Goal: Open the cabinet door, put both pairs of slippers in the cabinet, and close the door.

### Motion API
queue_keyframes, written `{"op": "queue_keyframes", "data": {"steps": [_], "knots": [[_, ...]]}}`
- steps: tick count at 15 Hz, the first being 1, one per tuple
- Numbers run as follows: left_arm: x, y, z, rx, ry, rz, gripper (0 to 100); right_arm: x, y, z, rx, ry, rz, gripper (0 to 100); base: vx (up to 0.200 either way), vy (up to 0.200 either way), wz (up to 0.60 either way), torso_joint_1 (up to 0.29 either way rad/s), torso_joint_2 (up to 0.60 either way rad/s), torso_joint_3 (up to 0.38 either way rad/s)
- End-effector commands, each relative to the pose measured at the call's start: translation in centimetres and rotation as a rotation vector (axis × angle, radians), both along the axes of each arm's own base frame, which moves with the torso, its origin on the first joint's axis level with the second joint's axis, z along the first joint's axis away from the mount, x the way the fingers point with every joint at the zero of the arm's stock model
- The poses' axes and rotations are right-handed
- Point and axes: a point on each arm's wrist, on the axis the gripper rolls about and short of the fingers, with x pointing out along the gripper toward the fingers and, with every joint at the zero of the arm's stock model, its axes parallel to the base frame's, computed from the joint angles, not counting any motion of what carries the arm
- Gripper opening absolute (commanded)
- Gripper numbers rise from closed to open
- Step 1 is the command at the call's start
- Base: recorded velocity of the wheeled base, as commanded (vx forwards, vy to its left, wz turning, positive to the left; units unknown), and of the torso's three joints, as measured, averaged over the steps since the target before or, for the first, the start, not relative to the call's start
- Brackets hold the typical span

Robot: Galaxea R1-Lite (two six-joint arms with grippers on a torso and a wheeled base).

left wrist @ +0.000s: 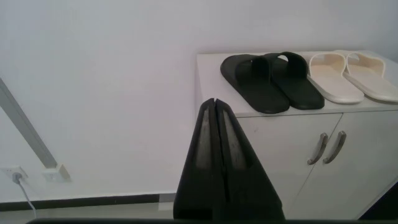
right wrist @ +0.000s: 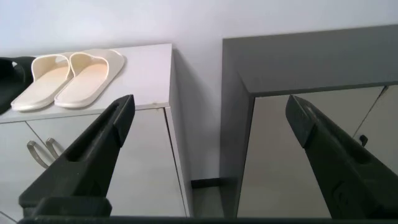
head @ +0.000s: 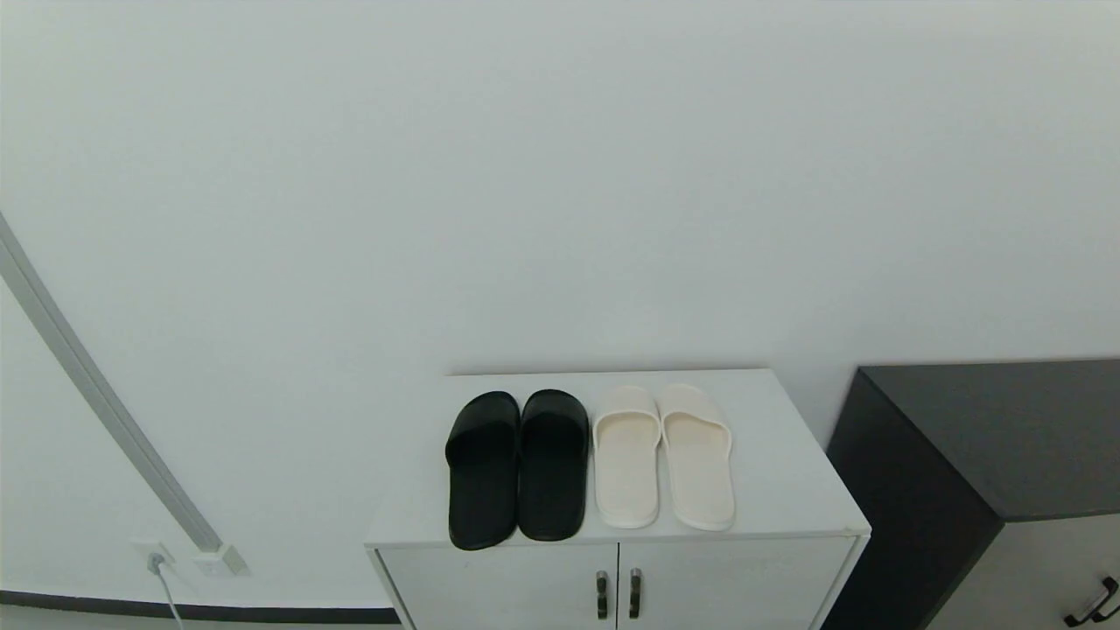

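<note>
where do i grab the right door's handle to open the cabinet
Take the right handle at mid-bar, straight from the front, one finger each side. It is an upright bar standing off the right door next to the centre seam, so a pull there should swing it outward. The right gripper is open.

Left gripper (left wrist: 215,102), jaws pressed together, right gripper (right wrist: 210,104), jaws wide, seemingly empty
</note>
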Motion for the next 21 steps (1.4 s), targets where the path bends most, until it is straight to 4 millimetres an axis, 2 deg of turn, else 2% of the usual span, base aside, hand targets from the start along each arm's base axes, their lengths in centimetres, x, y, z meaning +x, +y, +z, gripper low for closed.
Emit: {"op": "queue_keyframes", "data": {"steps": [1, 6, 7, 8, 9, 11, 12, 13, 16, 17, 18, 19, 20, 21], "knots": [[0.0, 0.0, 0.0, 0.000, 0.000, 0.001, 0, 0.0, 0.0, 0.0, 0.000, 0.001, 0.000, 100, 0.000, 0.000, 0.00, 0.000, 0.00, 0.000], [0.0, 0.0, 0.0, 0.000, 0.000, 0.001, 0, 0.0, 0.0, 0.1, -0.037, 0.000, 0.010, 100, 0.000, 0.000, 0.00, 0.000, 0.00, 0.000], [0.0, 0.0, 0.0, 0.000, 0.000, 0.001, 0, -0.2, 0.0, 2.1, -0.016, -0.044, 0.024, 100, 0.000, 0.000, 0.00, 0.000, 0.00, 0.000], [0.0, 0.0, 0.0, 0.000, 0.000, -0.001, 0, -0.8, 0.0, 8.3, 0.134, -0.134, 0.052, 100, 0.000, 0.000, 0.00, 0.000, 0.00, 0.000], [0.0, 0.0, 0.0, 0.000, 0.000, 0.001, 0, 0.4, 0.1, 9.1, 0.144, -0.007, 0.111, 100, 0.000, 0.000, 0.00, 0.000, 0.00, 0.000], [0.0, 0.0, 0.0, 0.000, 0.000, 0.002, 0, 2.7, 0.4, 6.8, 0.042, 0.254, 0.205, 100, 0.000, 0.000, 0.00, 0.000, 0.00, 0.000], [0.0, 0.0, 0.0, 0.000, 0.000, 0.002, 0, 4.7, 0.7, 6.5, 0.055, 0.337, 0.281, 100, 0.000, 0.000, 0.00, 0.000, 0.00, 0.000], [0.0, 0.0, 0.0, 0.000, 0.000, 0.002, 0, 5.7, 0.8, 6.7, 0.059, 0.353, 0.320, 100, 0.000, 0.000, 0.00, 0.000, 0.00, 0.000], [0.0, 0.0, 0.0, 0.002, 0.000, 0.001, 0, 11.8, 2.8, 7.9, 0.037, 0.435, 0.461, 100, 0.000, 0.000, 0.00, 0.000, 0.00, 0.000], [0.0, 0.0, 0.0, 0.003, 0.000, 0.001, 0, 12.9, 3.7, 8.1, 0.039, 0.435, 0.477, 100, 0.000, 0.000, 0.00, 0.000, 0.00, 0.000], [0.0, 0.0, 0.0, 0.003, 0.000, 0.001, 0, 14.1, 5.5, 8.4, 0.068, 0.430, 0.490, 100, 0.000, 0.000, 0.00, 0.000, 0.00, 0.000], [0.0, 0.0, 0.0, 0.002, 0.000, 0.001, 0, 15.4, 9.0, 8.7, 0.129, 0.412, 0.483, 100, 0.000, 0.000, 0.00, 0.000, 0.00, 0.000], [0.0, 0.0, 0.0, 0.000, 0.000, 0.001, 0, 15.8, 10.1, 8.7, 0.143, 0.405, 0.473, 100, 0.000, 0.000, 0.00, 0.000, 0.00, 0.000], [0.0, 0.0, 0.0, 0.000, 0.000, 0.001, 0, 17.3, 12.3, 8.5, 0.145, 0.383, 0.451, 100, 0.000, 0.000, 0.00, 0.000, 0.00, 0.000]]}}
